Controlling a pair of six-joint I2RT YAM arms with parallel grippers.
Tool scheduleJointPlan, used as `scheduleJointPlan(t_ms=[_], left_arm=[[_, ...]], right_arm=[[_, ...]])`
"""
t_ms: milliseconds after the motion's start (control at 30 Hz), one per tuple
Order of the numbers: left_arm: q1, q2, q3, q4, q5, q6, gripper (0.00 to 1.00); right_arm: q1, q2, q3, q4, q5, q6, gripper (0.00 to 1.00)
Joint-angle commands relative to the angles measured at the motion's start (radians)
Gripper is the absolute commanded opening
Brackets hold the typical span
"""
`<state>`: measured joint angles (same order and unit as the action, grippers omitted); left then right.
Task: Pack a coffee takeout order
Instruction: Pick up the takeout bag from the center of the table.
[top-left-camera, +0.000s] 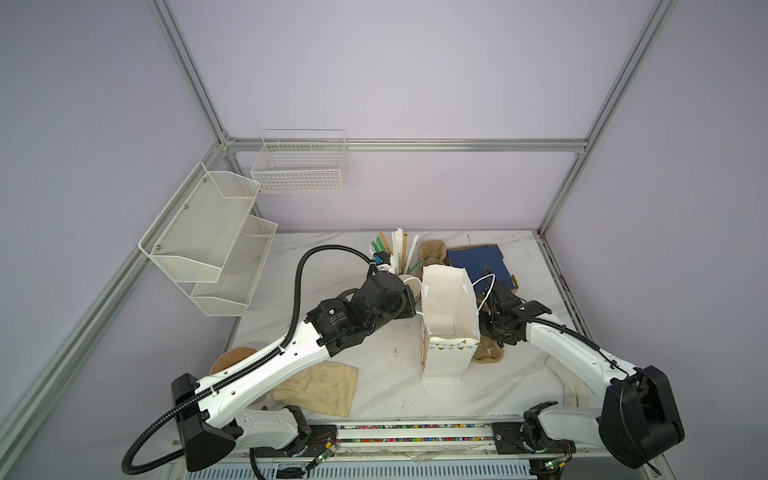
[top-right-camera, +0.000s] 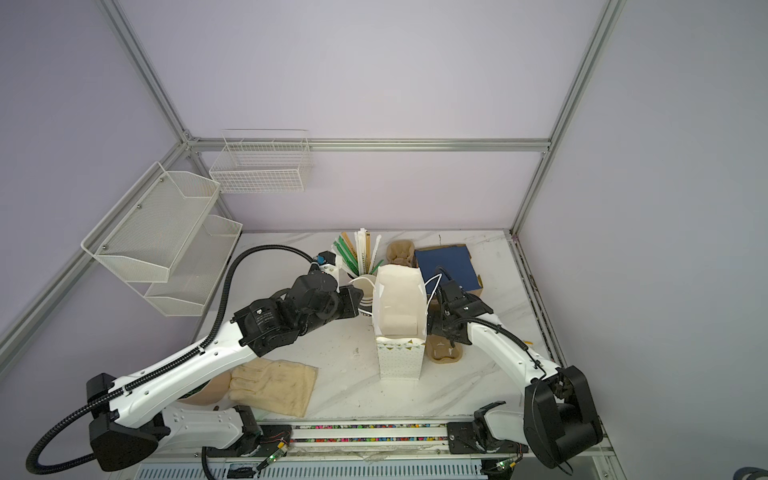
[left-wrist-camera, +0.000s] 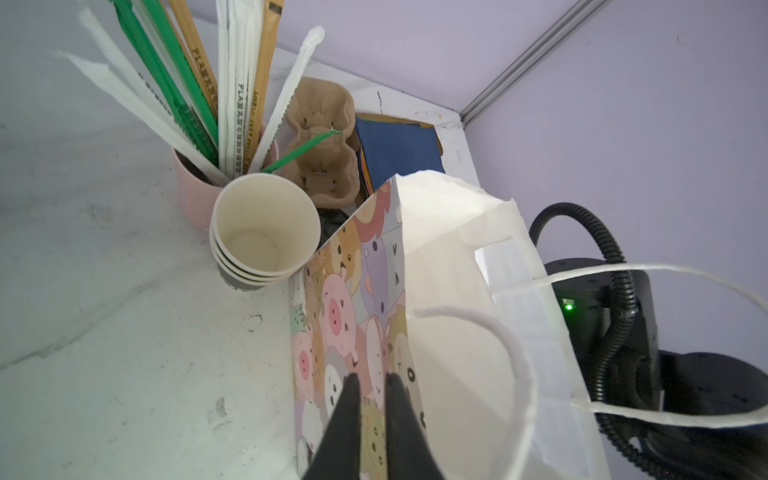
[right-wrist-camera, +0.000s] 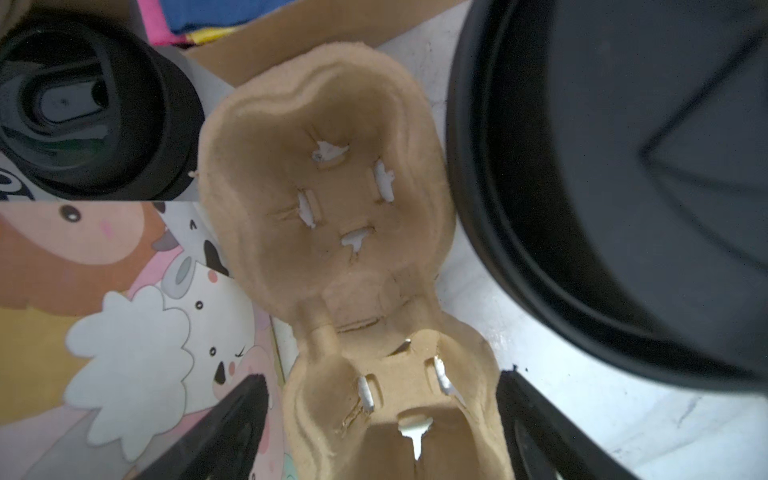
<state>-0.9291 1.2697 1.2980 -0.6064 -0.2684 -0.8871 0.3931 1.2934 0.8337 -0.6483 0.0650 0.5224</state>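
Two brown moulded-pulp two-cup carriers lie on the tabletop (top-left-camera: 374, 345): the near carrier (top-left-camera: 490, 352), empty, at 3 o'clock of the one white cartoon-printed paper bag (top-left-camera: 446, 299), and the far carrier (top-left-camera: 432, 250) at its 12 o'clock. The right arm reaches in low, with the right gripper (right-wrist-camera: 381, 376) open astride the near carrier's end well. The left gripper (left-wrist-camera: 372, 378) is closed at the bag's printed wall; I cannot tell if it pinches paper.

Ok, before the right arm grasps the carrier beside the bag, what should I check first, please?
1. Left gripper shut on the paper bag wall: ok.
2. Bag upright, mouth open: ok.
3. Right gripper open, astride the pulp carrier: ok.
4. Both carrier wells empty: ok.
5. Fingers touching the carrier: cannot tell.
6. Black-lidded cup outside the right jaws: ok.
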Motion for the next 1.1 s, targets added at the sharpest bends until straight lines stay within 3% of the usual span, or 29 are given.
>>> scheduleJointPlan(t_ms=[0,367,567,1067], left_arm=[[0.008,-0.008,0.079,0.034,0.01,0.021,0.0],[0.008,-0.139,-0.026,0.037,-0.019,-0.025,0.0],[0.007,-0.145,-0.056,0.057,0.02,-0.061,0.0],[-0.008,-0.137,-0.15,0.149,0.035,-0.166,0.0]], right_arm=[[0.003,0.032,0.025,-0.042,0.023,0.023,0.9],[0.004,0.07,0.045,-0.025,0.054,0.009,0.9],[0.006,0.066,0.134,-0.082,0.123,-0.047,0.9],[0.01,0.172,0.12,-0.031,0.066,-0.089,0.9]])
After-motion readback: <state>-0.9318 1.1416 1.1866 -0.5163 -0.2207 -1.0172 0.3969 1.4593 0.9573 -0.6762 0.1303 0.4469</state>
